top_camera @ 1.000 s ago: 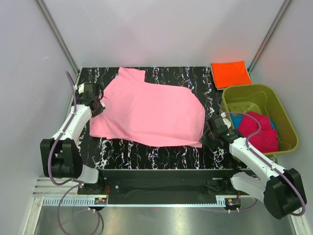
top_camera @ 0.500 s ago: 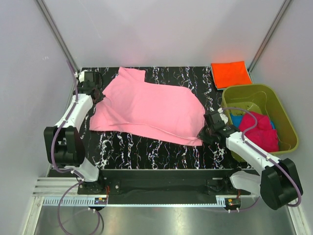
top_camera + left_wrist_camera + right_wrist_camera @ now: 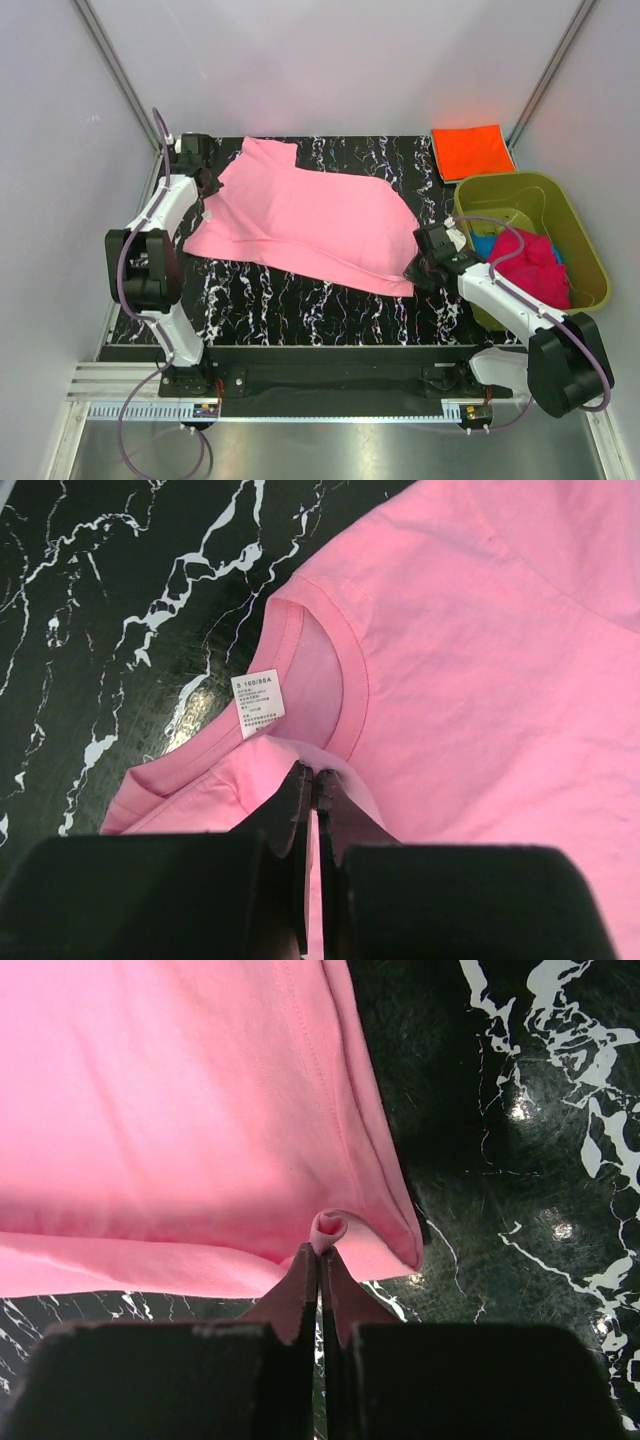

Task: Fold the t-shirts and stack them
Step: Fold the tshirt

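Observation:
A light pink t-shirt [image 3: 305,222] lies spread over the black marble table [image 3: 300,310]. My left gripper [image 3: 207,186] is shut on the pink t-shirt's fabric beside the collar [image 3: 345,670] and its white label [image 3: 260,702]. My right gripper [image 3: 418,268] is shut on a pinched fold of the hem [image 3: 330,1228] at the shirt's near right corner. A folded bright orange t-shirt [image 3: 472,151] rests at the back right. A magenta t-shirt [image 3: 530,270] and a blue one [image 3: 483,245] lie in the olive-green tub [image 3: 575,235].
The olive-green tub stands on the right, just beyond my right arm. White walls and metal rails close in the left, back and right sides. Bare marble [image 3: 540,1110] shows to the right of the shirt's hem.
Both grippers have moved toward the back of the table, dragging the pink t-shirt's near edge with them. The left one went further back along the left edge.

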### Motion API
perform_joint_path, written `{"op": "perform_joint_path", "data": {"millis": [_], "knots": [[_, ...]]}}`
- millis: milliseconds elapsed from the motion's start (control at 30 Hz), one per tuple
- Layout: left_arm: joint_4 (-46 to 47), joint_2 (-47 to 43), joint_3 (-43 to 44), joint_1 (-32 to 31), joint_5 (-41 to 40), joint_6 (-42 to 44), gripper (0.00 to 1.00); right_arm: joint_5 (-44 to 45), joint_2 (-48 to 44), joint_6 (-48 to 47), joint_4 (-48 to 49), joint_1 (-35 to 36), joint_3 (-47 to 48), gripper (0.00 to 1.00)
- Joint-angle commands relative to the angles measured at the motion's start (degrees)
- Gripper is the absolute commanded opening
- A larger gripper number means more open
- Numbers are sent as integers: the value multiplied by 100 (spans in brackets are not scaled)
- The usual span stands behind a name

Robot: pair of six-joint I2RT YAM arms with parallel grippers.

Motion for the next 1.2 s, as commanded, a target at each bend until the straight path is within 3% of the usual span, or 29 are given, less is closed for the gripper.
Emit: {"op": "perform_joint_path", "data": {"millis": [0, 333, 967, 1167], "knots": [[302, 197, 302, 31, 204, 244, 0, 318, 86, -39, 72, 34, 235, 0], [214, 330, 311, 31, -613, 358, 0, 687, 322, -162, 72, 34, 515, 0], [91, 892, 812, 31, -833, 385, 0, 1162, 1316, -478, 46, 25, 1078, 0], [30, 866, 838, 31, -789, 262, 1, 1206, 1334, -654, -7, 25, 1368, 19]]}}
